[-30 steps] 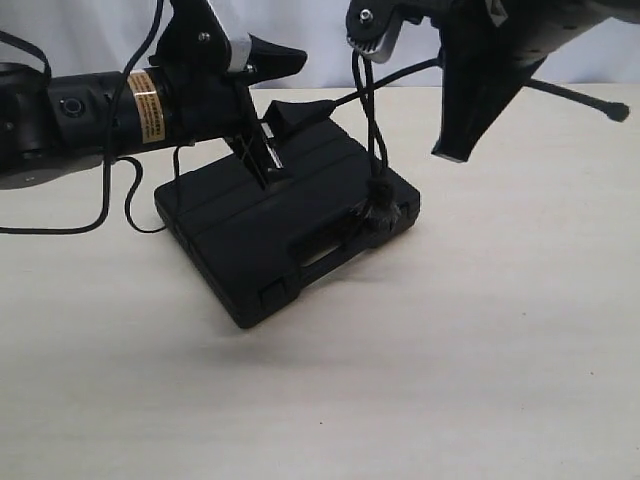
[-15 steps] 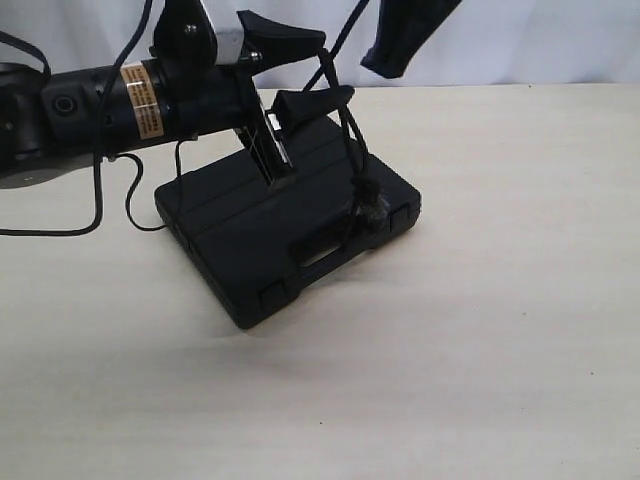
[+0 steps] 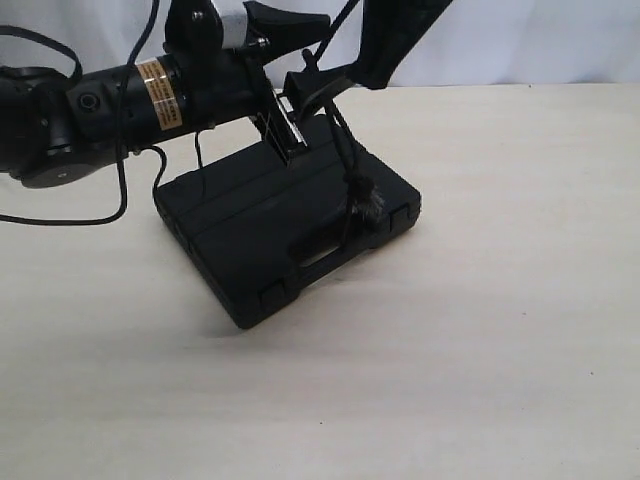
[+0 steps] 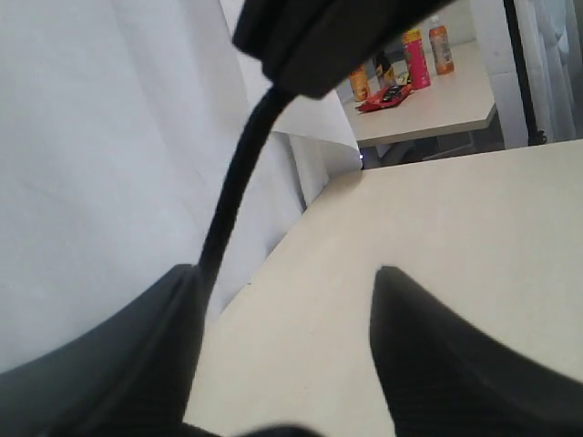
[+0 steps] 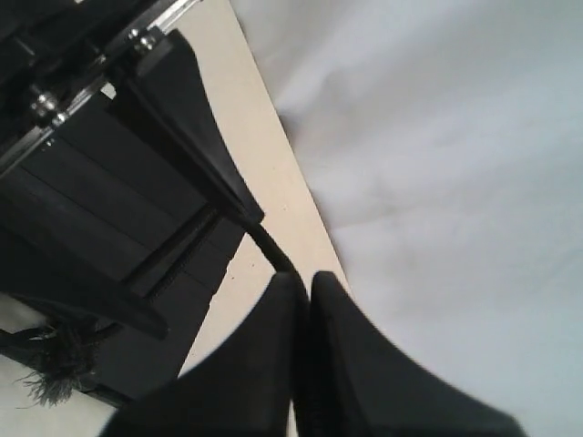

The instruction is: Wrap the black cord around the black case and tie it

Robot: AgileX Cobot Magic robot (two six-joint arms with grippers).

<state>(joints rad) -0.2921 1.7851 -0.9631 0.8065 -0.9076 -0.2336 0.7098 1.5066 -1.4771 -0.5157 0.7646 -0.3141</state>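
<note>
Handle edge: black cord [image 3: 358, 200] crosses black case [image 3: 250, 240]; bare table [image 3: 500, 330] beyond.

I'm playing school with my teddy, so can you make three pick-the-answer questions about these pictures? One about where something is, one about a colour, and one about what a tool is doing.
1. Where is the fuzzy knot of the black cord?
A) on the black case
B) on the floor
C) dangling in the air

2. What colour is the table?
A) green
B) beige
C) black

3. What is the right tool doing?
A) standing wide open
B) shut on the black cord
C) shut on the case's handle

Answers: 1 A, the knot lies on the lid by the handle slot. 2 B, the bare top is pale beige. 3 B, its fingers press together with the cord coming out at their tips.
</note>
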